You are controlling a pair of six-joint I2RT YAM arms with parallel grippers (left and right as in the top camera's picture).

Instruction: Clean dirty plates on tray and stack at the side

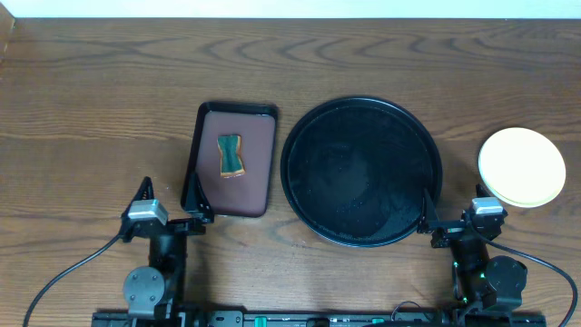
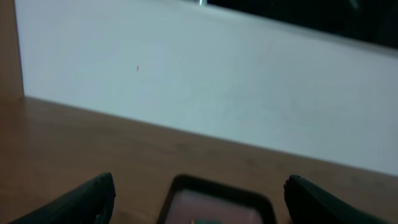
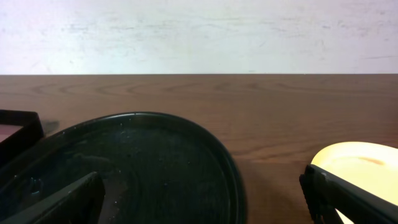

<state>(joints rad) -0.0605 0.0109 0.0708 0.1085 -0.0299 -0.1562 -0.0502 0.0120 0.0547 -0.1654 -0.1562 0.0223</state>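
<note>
A pale yellow plate (image 1: 522,167) sits at the right of the table, topmost of what looks like a small stack; it also shows in the right wrist view (image 3: 360,167). The blue and green plates are not visible on their own. The round black tray (image 1: 361,171) holds nothing; it also shows in the right wrist view (image 3: 143,168). My left gripper (image 1: 172,202) is open and empty at the table's front, near the small tray. My right gripper (image 1: 452,214) is open and empty between the round tray and the yellow plate.
A small black rectangular tray (image 1: 232,159) with a maroon floor holds a green and tan sponge (image 1: 231,154); the tray's far rim shows in the left wrist view (image 2: 217,190). A white wall lies behind the wooden table.
</note>
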